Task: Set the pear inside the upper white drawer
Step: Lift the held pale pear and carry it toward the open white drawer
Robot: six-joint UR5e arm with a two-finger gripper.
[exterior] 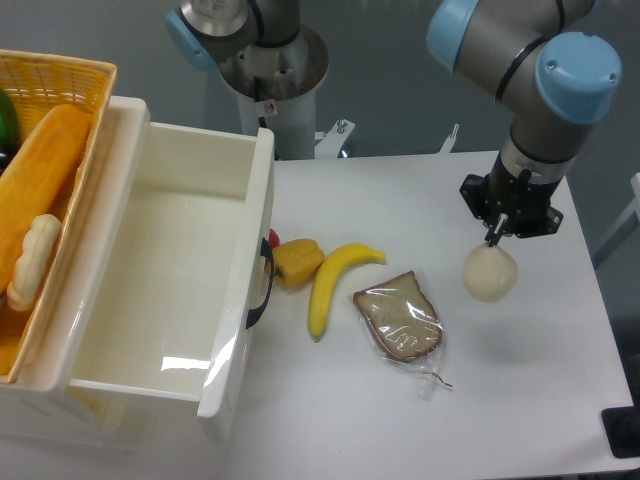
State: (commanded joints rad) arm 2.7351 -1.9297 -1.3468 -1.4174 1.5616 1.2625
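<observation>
The pear [490,273] hangs from the gripper in the air, far out over the right of the white table [520,400], near the table's right edge, with open tabletop in front of it and to its left before the bagged slice of bread [398,318]. It's pale cream, roundish, smooth, narrower toward the top. The gripper [494,238] hangs right over it, fingertips down at the pear's top where the stem would be; they look drawn close together, holding the pear there. Across the table, the upper white drawer [255,220] stands pulled open, deep and glossy, nothing visible inside, its black handle [262,290] facing the fruit. Just beside that handle lies a small yellow pepper [296,261], then a banana [334,283] touching it. A yellow wicker basket [60,75] sits at the drawer's left wall.
</observation>
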